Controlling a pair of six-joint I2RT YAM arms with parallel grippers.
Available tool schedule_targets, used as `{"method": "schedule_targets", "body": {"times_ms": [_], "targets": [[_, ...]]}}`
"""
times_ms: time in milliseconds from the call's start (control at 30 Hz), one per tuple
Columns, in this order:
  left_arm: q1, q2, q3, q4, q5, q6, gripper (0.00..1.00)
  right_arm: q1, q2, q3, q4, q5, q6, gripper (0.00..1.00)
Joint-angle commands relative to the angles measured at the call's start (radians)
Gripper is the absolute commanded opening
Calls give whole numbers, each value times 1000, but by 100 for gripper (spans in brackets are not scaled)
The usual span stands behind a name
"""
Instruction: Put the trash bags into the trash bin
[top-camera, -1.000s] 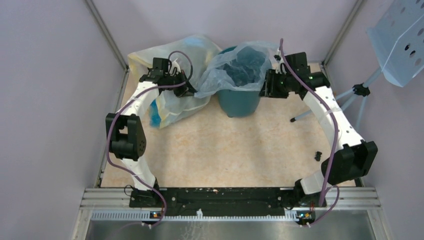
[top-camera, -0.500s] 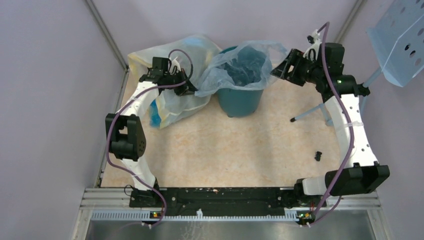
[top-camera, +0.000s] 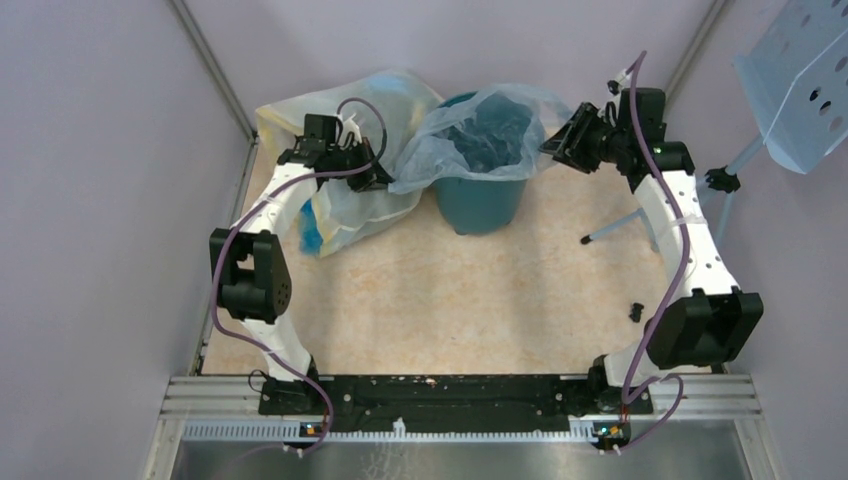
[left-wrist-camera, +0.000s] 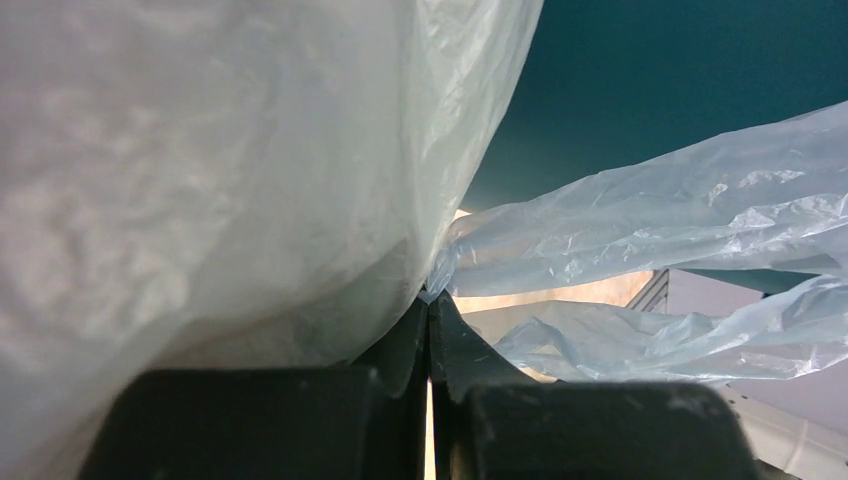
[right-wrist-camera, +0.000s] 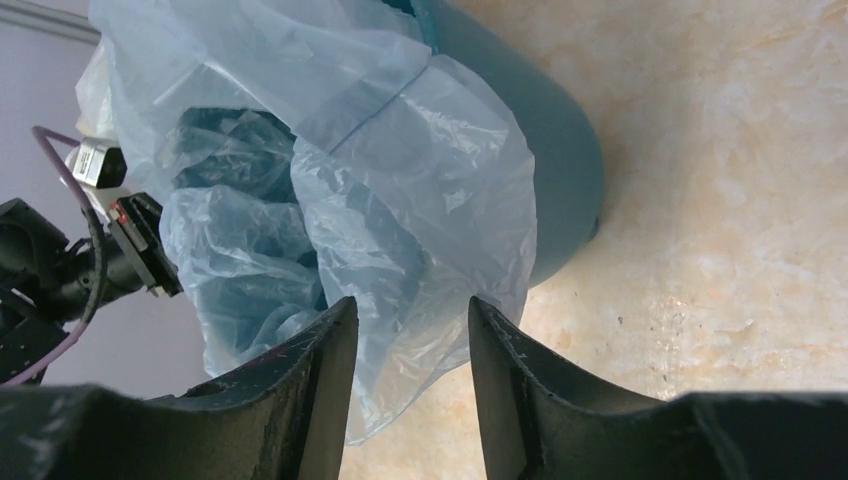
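1. The left gripper, jaws clamped together on an edge of the liner bag, could pull the thin film off the bin or tear it if it draws outward.
2. The right gripper, jaws apart and empty, hovers just beside the loose right flap; closing short would likely miss it.
3. The pale-blue liner bag, crinkly and see-through, sits bunched in the bin's mouth, flaps spilling over both sides, beside a yellowish bag.
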Motion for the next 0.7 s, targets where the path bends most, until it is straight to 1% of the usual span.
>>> {"method": "schedule_targets", "body": {"times_ms": [0,67,167,267,367,400,433,467,500,533,667], "targets": [[-4,-44,-8,-24,-35,66,0,-19,4,-18,5,37,-5,46],[-4,-42,-9,-36,-43,77,0,-20,13,-24,-10,37,-18,51],[-4,-38,-15,-34,-51,85,0,-20,0,-63,17,55,-20,55],[-6,-19,-15,-20,-46,83,0,-21,13,-75,35,52,-17,54],[-10,3,-1,-15,-46,82,0,-22,35,-71,57,19,-9,40],[-10,11,4,-13,-48,82,0,-22,39,-76,71,12,1,37],[-11,16,10,-10,-50,84,0,-22,41,-80,88,5,9,27],[-11,22,14,-8,-55,87,0,-23,46,-83,100,1,13,11],[-12,29,20,-7,-58,89,0,-24,50,-84,104,2,16,1],[-13,33,26,-7,-62,90,0,-26,58,-83,106,4,16,0],[-13,55,42,11,-91,91,0,-34,91,-102,113,38,-7,0]]}}
